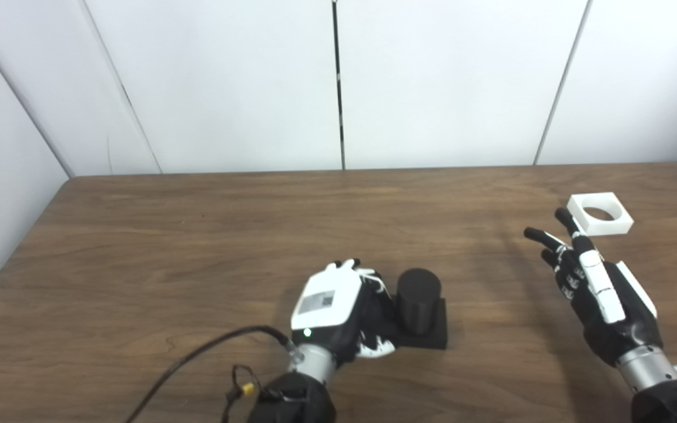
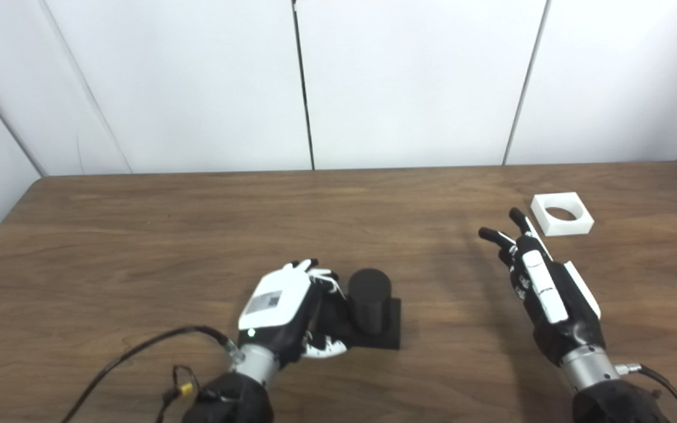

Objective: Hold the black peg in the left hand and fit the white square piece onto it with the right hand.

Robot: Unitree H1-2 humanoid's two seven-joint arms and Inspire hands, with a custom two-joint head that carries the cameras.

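The black peg [image 1: 419,301], a short cylinder on a square black base, stands on the wooden table [image 1: 197,247] near the front middle. My left hand [image 1: 338,308] lies right against its left side, fingers curved toward the peg and thumb by the base's front-left corner, not wrapped around it. The white square piece [image 1: 600,214] with a round hole lies flat at the far right. My right hand [image 1: 594,282] is open with fingers stretched out; its fingertips [image 1: 563,216] reach just short of the piece's near-left corner.
White wall panels [image 1: 338,82] rise behind the table's far edge, and another stands along the left side. A black cable [image 1: 197,355] trails from my left wrist over the front left of the table.
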